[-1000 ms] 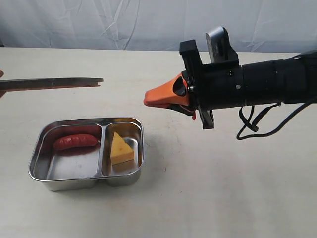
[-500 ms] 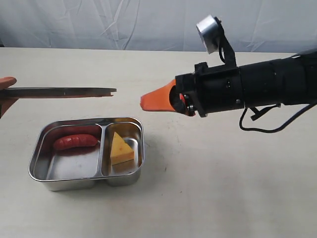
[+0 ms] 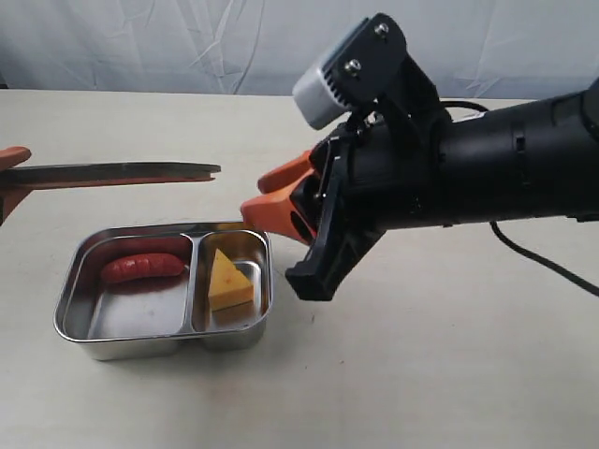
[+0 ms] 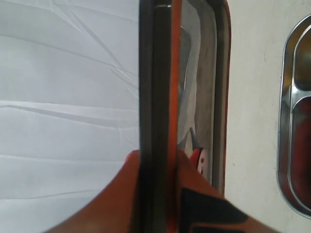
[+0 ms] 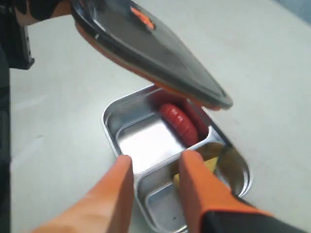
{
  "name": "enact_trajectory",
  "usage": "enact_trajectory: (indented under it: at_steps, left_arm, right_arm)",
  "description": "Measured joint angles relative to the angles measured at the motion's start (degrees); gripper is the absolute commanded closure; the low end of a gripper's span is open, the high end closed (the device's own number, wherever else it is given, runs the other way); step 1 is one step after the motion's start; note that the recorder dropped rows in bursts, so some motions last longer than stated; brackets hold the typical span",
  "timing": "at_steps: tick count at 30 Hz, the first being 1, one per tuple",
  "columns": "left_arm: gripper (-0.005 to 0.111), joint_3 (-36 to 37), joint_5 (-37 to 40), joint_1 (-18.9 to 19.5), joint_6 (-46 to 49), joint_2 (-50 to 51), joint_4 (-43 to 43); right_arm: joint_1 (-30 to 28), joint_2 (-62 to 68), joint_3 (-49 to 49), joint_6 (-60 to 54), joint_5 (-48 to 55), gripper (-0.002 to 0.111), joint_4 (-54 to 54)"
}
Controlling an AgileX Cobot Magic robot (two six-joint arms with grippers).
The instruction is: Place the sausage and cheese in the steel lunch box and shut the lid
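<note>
Exterior view showing box (image 3: 131,344) sitting on the surface, toward its left side and nearer the near edge than the far one, with sausage (image 3: 142,267) lying in the larger left compartment and cheese (image 3: 229,281) resting in the smaller right one. Hovering roughly level above the box, not touching it: lid (image 3: 122,173), valve (image 5: 141,15) side up, orange seal (image 4: 176,97) facing down. Pinching the lid's short edge from both faces: left hand (image 4: 156,160), clamped on the rim, leaving the rest of the plate jutting out unsupported. Hanging in the air near the box's right end, over the cheese side: right hand (image 5: 156,165), standing partly open, gripping nothing.

Judging the lid as light, stiff, smooth plastic, likely behaving as one rigid plate yet prone to drooping or twisting at the free end while being held by a single edge. Probably needing squaring over the rim, then pressing down evenly at the middle or at opposite corners, for seating the seal all round. Judging the box as thin, slick steel, likely skating on the surface under an off-centre push; bracing its right wall with the free hand looking sensible. Expecting little trouble from the toys, both seeming to sit below the rim.
</note>
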Motion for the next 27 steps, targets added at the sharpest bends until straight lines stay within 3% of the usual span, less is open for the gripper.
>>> enact_trajectory:
  at_steps: [12, 27]
  left_arm:
    - [0.107, 0.1, 0.0, 0.0, -0.1, 0.0, -0.1]
    - [0.107, 0.2, 0.0, 0.0, -0.1, 0.0, -0.2]
  right_arm:
    - [19.8, -0.2, -1.6, -0.3, -27.4, 0.075, -11.4]
    - [21.1, 5.6, -6.7, -0.3, -27.1, 0.075, -23.2]
